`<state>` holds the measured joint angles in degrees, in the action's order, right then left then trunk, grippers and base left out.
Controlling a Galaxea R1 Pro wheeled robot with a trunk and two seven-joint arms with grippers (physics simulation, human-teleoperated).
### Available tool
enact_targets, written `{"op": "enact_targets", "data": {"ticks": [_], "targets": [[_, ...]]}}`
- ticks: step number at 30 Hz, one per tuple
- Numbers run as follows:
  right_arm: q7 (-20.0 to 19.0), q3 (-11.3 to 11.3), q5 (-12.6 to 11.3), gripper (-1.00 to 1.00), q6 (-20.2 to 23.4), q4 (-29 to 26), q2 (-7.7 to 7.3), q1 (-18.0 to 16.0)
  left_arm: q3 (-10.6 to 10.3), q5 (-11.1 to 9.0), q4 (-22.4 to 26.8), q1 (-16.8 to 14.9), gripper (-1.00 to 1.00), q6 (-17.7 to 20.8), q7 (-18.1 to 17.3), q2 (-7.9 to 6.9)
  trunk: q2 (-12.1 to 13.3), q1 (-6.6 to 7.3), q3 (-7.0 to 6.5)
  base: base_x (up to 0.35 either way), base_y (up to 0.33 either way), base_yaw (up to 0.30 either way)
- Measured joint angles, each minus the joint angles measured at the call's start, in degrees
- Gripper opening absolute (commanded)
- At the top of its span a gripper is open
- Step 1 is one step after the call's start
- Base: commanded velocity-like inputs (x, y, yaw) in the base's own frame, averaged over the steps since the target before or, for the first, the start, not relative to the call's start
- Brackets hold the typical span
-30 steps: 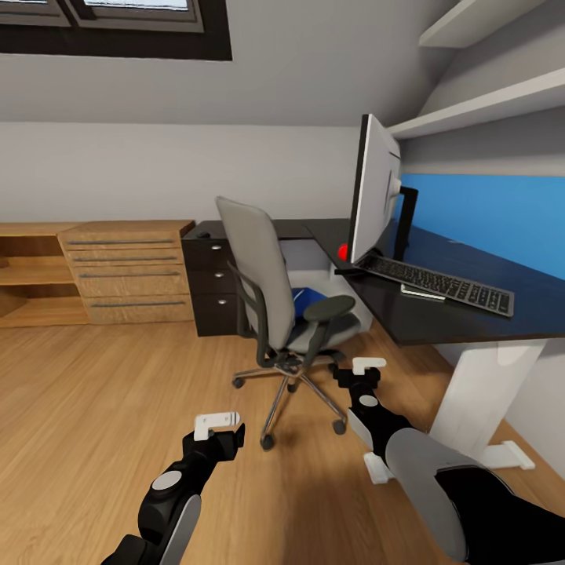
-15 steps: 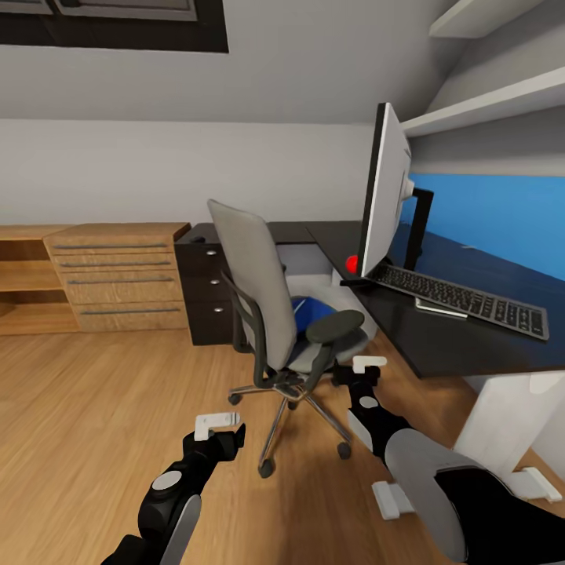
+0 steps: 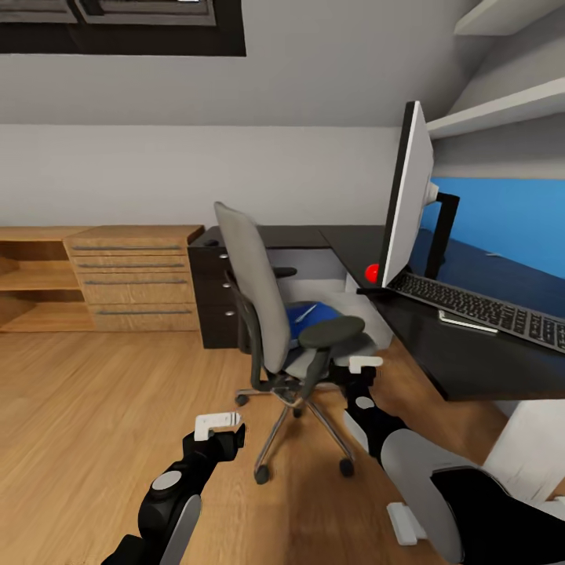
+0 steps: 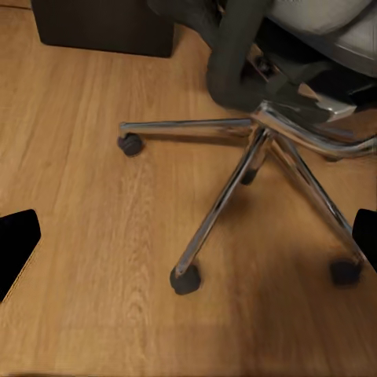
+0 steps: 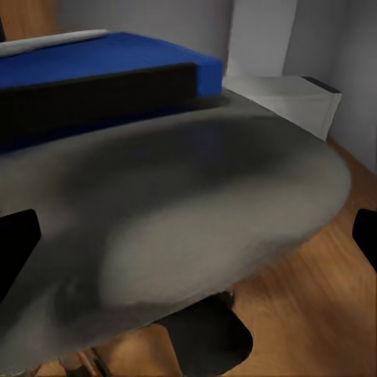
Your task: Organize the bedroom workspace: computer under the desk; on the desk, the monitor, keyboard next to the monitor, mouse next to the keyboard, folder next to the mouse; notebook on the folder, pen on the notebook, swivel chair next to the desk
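Note:
The grey swivel chair (image 3: pixel 255 302) stands on the wood floor beside the black desk (image 3: pixel 439 353). A blue folder (image 3: pixel 302 320) lies on its seat, crossed by a thin white streak that may be the pen. On the desk stand the monitor (image 3: pixel 408 204) and the keyboard (image 3: pixel 486 308), with a thin pale notebook (image 3: pixel 468 321) at the keyboard's front edge. A pale box under the desk looks like the computer (image 3: pixel 314 265). The mouse is at the desk's far end. My right gripper (image 3: pixel 366 365) is open at the seat's front edge (image 5: pixel 196 212). My left gripper (image 3: pixel 217 424) is open above the chrome base (image 4: pixel 259 149).
A black drawer unit (image 3: pixel 213 294) stands under the desk's far end, and a low oak dresser (image 3: pixel 129 278) lines the wall at left. The chair's castors (image 4: pixel 185 280) spread between my arms. The desk's white leg (image 3: pixel 534 455) is at right. Shelves (image 3: pixel 502 110) hang above the desk.
The whole view has shifted: I have come closer to the chair and desk, which look larger, and the monitor sits further right. Both arms hold the same pose, grippers still open.

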<state>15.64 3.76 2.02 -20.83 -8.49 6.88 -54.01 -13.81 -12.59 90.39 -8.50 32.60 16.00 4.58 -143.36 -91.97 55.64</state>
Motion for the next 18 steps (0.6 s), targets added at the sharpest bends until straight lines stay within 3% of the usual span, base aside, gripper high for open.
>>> {"op": "enact_targets", "data": {"ticks": [4,12,18], "targets": [[0.01,-0.03,-0.06,1.00,0.03,0.00,0.30,0.00,0.05,-0.07,0.00,0.01,1.00,0.00,0.00,0.01,0.00,0.00,-0.13,0.000,0.000,0.235],[0.08,-0.01,-0.11,1.00,0.09,0.00,0.76,0.01,0.08,-0.01,-0.01,0.01,1.00,0.00,0.00,0.00,0.00,0.00,-0.15,0.000,0.000,0.068],[0.09,-0.02,-0.12,1.00,0.09,0.00,1.02,0.00,0.09,0.00,0.00,0.02,1.00,0.00,0.00,0.00,0.00,0.00,-0.15,0.000,0.000,0.235]]}}
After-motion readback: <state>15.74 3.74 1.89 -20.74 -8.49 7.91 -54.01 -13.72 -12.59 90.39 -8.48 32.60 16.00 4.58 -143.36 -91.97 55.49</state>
